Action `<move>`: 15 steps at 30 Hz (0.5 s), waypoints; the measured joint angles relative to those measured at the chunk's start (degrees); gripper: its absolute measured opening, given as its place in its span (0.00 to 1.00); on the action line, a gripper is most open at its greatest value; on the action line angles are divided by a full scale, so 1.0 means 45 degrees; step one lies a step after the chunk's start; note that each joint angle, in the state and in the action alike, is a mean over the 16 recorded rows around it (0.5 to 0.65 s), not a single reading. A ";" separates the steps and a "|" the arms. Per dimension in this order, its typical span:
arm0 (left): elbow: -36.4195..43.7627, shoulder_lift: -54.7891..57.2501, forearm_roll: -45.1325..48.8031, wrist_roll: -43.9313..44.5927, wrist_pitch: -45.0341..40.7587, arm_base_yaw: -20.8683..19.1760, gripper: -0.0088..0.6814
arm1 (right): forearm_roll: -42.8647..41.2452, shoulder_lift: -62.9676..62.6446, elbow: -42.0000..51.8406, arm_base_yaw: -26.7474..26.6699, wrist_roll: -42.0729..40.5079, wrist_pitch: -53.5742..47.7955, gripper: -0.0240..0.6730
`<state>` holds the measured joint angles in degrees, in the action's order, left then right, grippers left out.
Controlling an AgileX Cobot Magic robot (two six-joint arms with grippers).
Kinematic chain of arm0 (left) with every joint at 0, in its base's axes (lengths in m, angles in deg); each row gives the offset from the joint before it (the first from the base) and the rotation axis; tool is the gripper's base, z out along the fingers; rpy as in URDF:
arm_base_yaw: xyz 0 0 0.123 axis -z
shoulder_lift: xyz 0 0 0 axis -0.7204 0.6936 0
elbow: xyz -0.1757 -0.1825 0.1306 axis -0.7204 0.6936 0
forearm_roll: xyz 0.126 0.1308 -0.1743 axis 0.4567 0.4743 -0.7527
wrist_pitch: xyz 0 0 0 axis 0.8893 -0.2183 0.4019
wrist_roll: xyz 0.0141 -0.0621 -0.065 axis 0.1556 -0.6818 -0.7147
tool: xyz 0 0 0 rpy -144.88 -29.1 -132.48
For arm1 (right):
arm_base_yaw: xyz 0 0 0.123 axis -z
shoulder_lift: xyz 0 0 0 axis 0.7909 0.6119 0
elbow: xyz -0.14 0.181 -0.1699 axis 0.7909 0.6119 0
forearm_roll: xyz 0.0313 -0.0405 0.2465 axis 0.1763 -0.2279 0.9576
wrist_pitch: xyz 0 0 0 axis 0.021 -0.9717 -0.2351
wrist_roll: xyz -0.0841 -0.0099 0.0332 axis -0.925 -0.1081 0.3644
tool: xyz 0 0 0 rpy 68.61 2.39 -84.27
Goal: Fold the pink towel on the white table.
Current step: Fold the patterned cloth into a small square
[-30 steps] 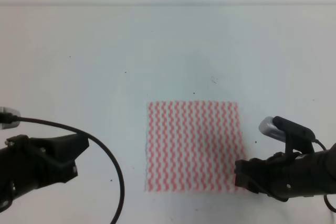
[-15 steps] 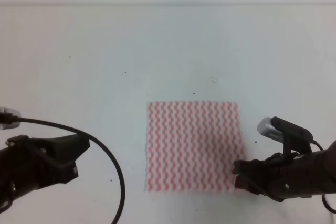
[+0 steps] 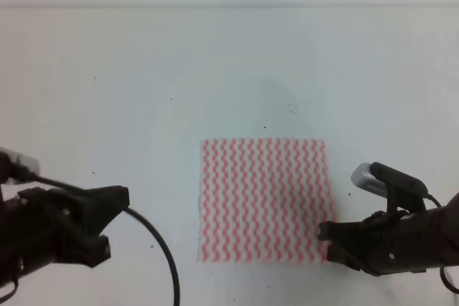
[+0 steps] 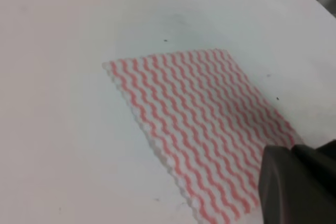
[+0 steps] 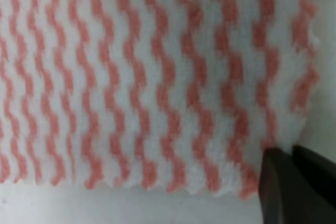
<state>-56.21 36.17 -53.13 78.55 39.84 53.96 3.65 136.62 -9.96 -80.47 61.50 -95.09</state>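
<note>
White table (image 3: pixel 215 55) carries the pink towel (image 3: pixel 262 198), lying flat, unfolded, near its front edge. Left gripper (image 3: pixel 118 198) sits well left of the towel, right gripper (image 3: pixel 326 238) at its near-right corner; jaw states indeterminable.

Pink towel (image 3: pixel 263 199) spread flat, unfolded (wavy pink-and-white stripes), on the white surface (image 3: pixel 143 69), lower centre.

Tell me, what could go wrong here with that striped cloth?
The right hand sits at the very corner of the flat pink-and-white zigzag-striped cloth, so it may pinch too little and slip off, or drag the whole cloth across the smooth white table. The left hand is well away from it.
</note>
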 joint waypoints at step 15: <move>-0.0035 0.2032 -0.0735 0.4607 0.0244 0.1876 0.01 | -0.0207 0.0164 -0.1079 0.0000 -0.0099 -0.0463 0.03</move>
<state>-56.37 45.31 -56.44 99.28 40.94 62.40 2.72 137.36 -14.82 -80.47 61.06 -97.17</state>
